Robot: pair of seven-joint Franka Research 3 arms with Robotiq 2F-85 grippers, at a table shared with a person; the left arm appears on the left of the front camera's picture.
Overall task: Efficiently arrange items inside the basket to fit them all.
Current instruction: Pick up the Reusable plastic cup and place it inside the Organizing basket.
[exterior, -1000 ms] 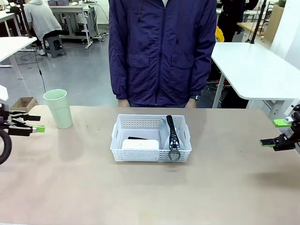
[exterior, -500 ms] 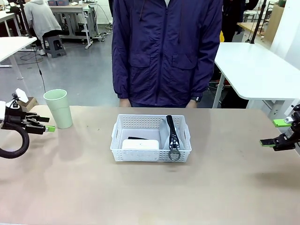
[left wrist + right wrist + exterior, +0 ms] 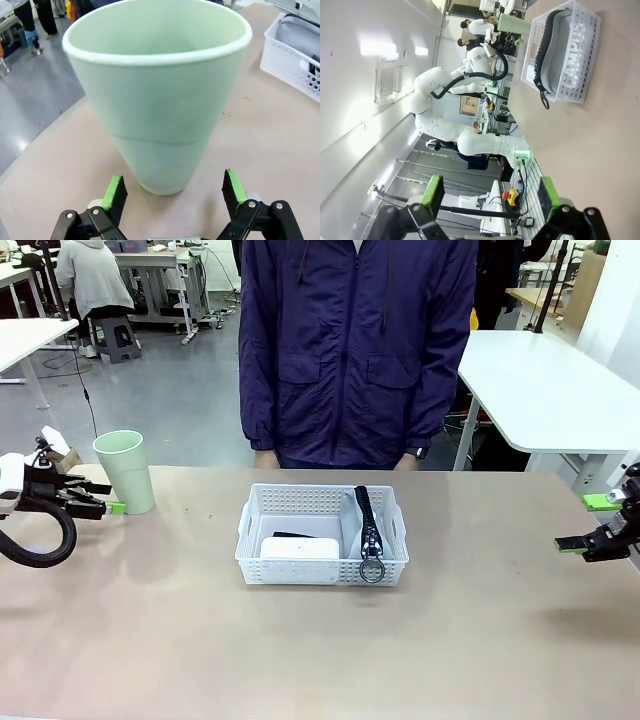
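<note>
So the step in hand looks like the cup pickup: the left gripper (image 3: 105,498) sits just beside the pale green plastic cup (image 3: 126,471) out at about 9 o'clock on the table, well apart from the white perforated basket (image 3: 322,535) in the middle. From the left wrist view the jaws are spread wide with nothing between them, the cup (image 3: 157,90) standing upright dead ahead, and the green pads (image 3: 114,192) flanking its base but not touching it. The right gripper (image 3: 590,524) hangs way out at 3 o'clock, also wide open and empty. Inside the basket, the grey zip pouch (image 3: 369,528) stands on edge along the 3 o'clock wall, metal ring at the near end, and the white flat rounded box (image 3: 300,547) lies in the near corner at roughly 7 o'clock. My guess at the next move: ease forward so the pads straddle the cup wall, squeeze gently since thin plastic probably flexes, then carry it over to the free far corner. Hard to read: there's a dark sliver just behind the box that could be the stapler, but the basket wall and box hide most of it, so I can't say for sure. The person at 12 o'clock stands with hands at the table edge.
</note>
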